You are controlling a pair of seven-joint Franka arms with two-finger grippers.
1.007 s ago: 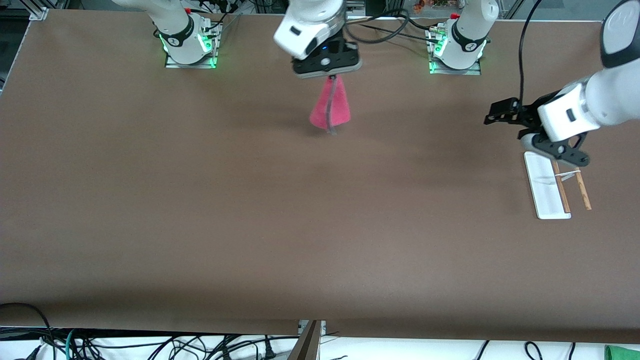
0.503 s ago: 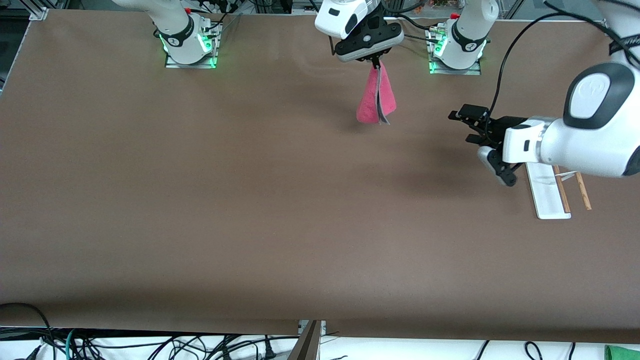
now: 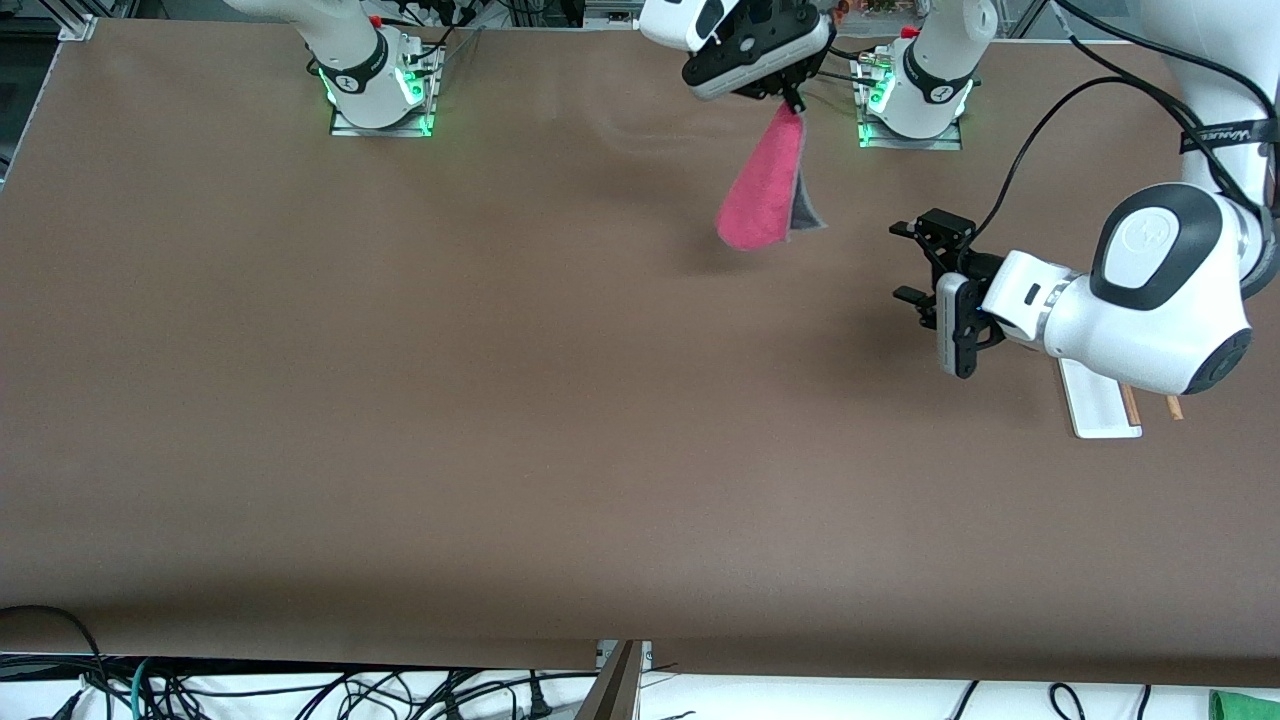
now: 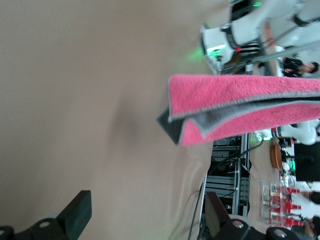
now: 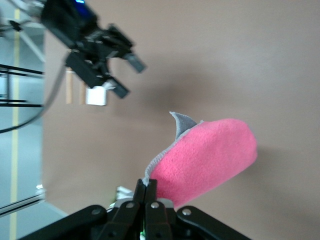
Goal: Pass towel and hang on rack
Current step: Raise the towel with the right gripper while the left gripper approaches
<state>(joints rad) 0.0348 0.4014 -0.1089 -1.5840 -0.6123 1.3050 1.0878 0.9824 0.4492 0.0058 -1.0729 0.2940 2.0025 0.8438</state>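
pink towel point(image 3: 762, 190), folded, grey reverse.

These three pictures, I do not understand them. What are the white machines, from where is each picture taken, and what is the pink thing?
The white machines are four robot arms bolted to a brown table. The two working ones each end in a gripper with two fingers.

The big picture looks down from a high camera facing the arms. The other two come from small cameras on the working arms' wrists, so each one shows that arm's own black fingers at the edge of the picture.

The pink thing is a small towel with a grey back. The right gripper is shut on its top corner and holds it in the air, so it hangs free over the table.

The left gripper is open, holds nothing, and points toward the towel.

On the table, at the left arm's end, stands a small rack, partly hidden by that arm.
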